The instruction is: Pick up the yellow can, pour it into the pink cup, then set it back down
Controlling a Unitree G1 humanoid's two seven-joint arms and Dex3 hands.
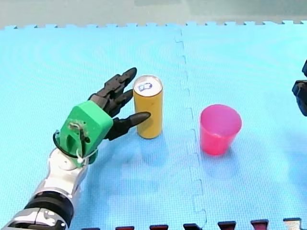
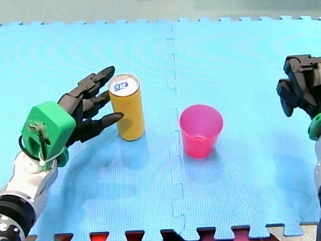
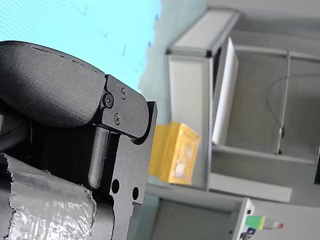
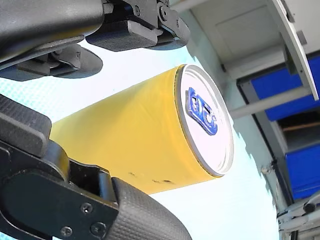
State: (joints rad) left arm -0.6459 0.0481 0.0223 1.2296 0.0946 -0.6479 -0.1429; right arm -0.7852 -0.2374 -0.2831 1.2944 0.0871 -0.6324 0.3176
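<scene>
The yellow can (image 1: pixel 148 112) stands upright on the blue foam mat, its silver top with a blue tab facing up. My left hand (image 1: pixel 130 98) reaches in from the lower left, open around the can: the thumb (image 1: pixel 139 117) lies against its front and the other fingers (image 1: pixel 120 86) stretch past its far left side. The second wrist view shows the can (image 4: pixel 145 145) between these black fingers (image 4: pixel 125 215). The pink cup (image 1: pixel 220 129) stands upright to the can's right, a hand's width away. My right hand (image 2: pixel 300 85) hangs at the far right edge, curled and holding nothing.
The blue foam mat (image 1: pixel 240 57) is made of puzzle tiles with a seam (image 1: pixel 184 72) running between the can and the cup. Its toothed front edge (image 1: pixel 192 225) is close to me. The first wrist view shows grey shelving (image 3: pixel 200 100) and a yellow box (image 3: pixel 177 155).
</scene>
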